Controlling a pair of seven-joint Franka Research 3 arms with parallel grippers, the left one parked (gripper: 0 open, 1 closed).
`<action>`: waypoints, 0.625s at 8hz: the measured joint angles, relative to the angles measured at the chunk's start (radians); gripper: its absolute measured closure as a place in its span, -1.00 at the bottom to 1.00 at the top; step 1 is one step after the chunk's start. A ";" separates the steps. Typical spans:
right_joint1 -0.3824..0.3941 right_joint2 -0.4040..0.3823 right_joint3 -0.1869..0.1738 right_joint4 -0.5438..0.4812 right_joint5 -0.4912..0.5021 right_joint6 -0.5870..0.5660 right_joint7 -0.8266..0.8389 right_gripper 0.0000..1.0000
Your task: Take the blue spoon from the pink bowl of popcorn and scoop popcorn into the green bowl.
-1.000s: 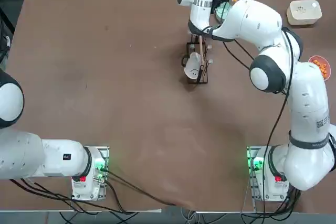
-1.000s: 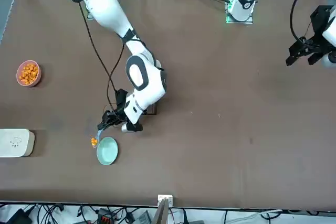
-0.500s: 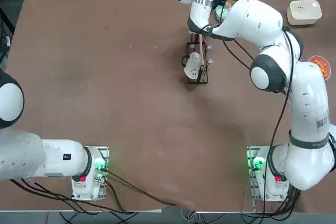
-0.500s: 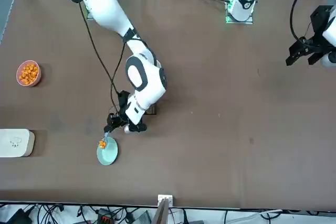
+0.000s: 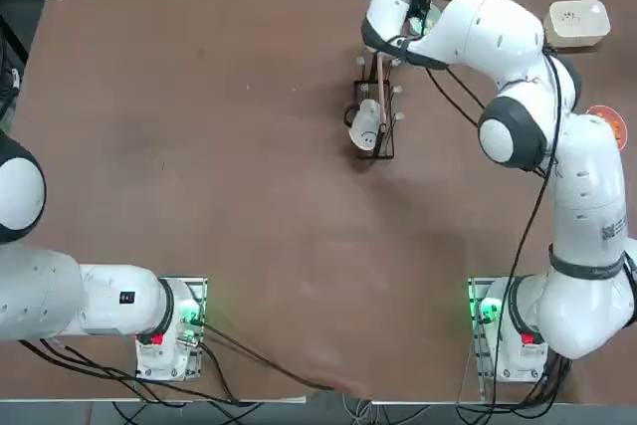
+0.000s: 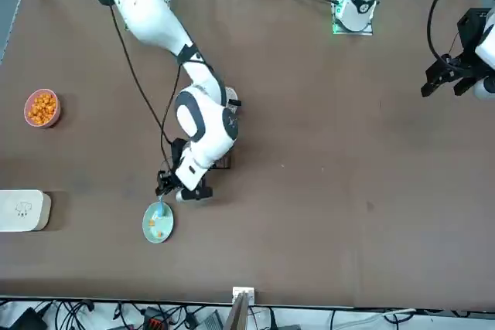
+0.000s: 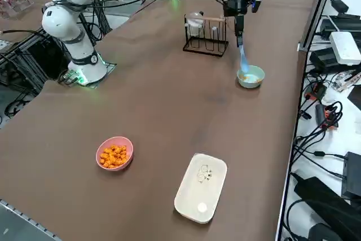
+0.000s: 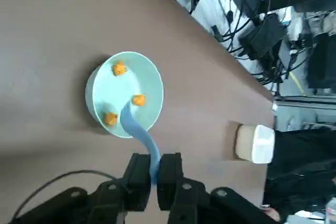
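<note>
From where I stand, the biggest thing going is the right arm (image 6: 158, 21), reaching over the table so its gripper (image 8: 155, 169) hangs beside the green bowl (image 7: 255, 82). The pink bowl (image 7: 119, 139) sits well apart, near the cream box (image 7: 201, 188), with its heap of popcorn (image 7: 114, 156). Smaller again is the blue spoon (image 8: 140, 132): the fingers are closed on its handle, and its head dips over the green bowl, three loose pieces (image 8: 119, 68) lying inside.

To tip it out well, I'd keep the head low over the middle, turn it gently until the last bit slides off, then lift clear without knocking the rim (a light little bowl, I'd guess, and easily nudged).

Half a second ago the popcorn was still bunched at the spoon's head; now it lies scattered in the bowl, and the arm's wrist has turned.
</note>
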 joint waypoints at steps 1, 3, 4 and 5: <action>-0.006 0.000 0.000 0.021 0.041 0.004 0.000 0.78; -0.020 -0.001 0.000 0.060 0.107 0.004 0.000 0.78; -0.029 -0.002 0.000 0.071 0.120 0.004 0.000 0.78; -0.041 -0.004 0.000 0.082 0.140 0.004 0.000 0.78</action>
